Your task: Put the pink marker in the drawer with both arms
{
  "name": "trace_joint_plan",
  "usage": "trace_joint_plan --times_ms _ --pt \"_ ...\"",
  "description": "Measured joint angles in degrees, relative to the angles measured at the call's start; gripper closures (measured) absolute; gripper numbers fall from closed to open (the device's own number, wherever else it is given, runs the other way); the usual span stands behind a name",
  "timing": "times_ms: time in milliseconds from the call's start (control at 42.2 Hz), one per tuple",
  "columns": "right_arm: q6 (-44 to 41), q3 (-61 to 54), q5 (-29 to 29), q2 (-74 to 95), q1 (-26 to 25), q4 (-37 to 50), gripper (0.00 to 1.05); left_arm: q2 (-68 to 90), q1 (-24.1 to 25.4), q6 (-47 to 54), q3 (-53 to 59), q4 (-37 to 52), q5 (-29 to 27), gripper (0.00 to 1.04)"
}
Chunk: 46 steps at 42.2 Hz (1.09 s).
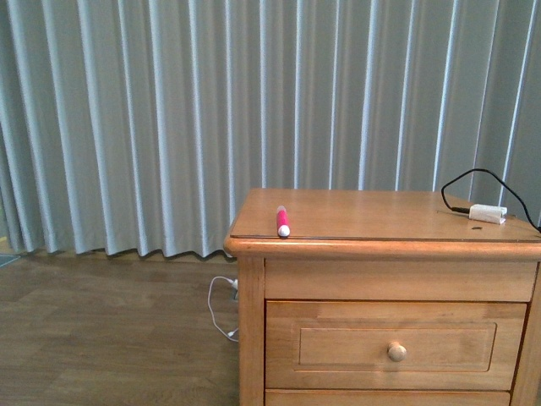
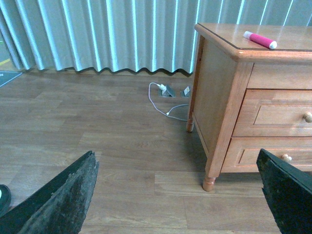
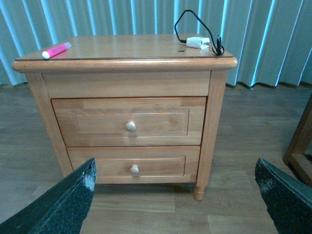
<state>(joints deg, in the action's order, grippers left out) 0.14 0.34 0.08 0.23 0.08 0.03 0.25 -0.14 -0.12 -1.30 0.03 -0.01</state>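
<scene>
The pink marker (image 1: 282, 222) lies on the nightstand's top near its front left corner, white end toward the front. It also shows in the left wrist view (image 2: 260, 40) and the right wrist view (image 3: 56, 50). The top drawer (image 1: 396, 345) is shut, its round knob (image 3: 130, 126) facing me. My left gripper (image 2: 178, 195) is open and empty, low over the floor left of the nightstand. My right gripper (image 3: 175, 195) is open and empty, in front of the nightstand and well back from it. Neither arm shows in the front view.
A small white box (image 1: 488, 214) on a black cable lies at the top's right rear. The lower drawer (image 3: 132, 165) is shut. A white cord and plugs (image 2: 165, 92) lie on the wood floor by the curtain. Dark furniture (image 3: 300, 146) stands at the right.
</scene>
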Motion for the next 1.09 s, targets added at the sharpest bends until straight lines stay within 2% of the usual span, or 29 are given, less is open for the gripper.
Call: trace_joint_plan --times_ms 877,971,1090 --pt "0.02 0.00 0.00 0.02 0.02 0.00 0.09 0.00 0.00 0.00 0.00 0.00 0.00 0.06" --pt "2.86 4.90 0.46 7.23 1.38 -11.87 0.09 0.00 0.00 0.00 0.00 0.00 0.00 0.06" --pt "4.92 6.12 1.40 15.65 3.74 -11.32 0.09 0.00 0.00 0.00 0.00 0.00 0.00 0.06"
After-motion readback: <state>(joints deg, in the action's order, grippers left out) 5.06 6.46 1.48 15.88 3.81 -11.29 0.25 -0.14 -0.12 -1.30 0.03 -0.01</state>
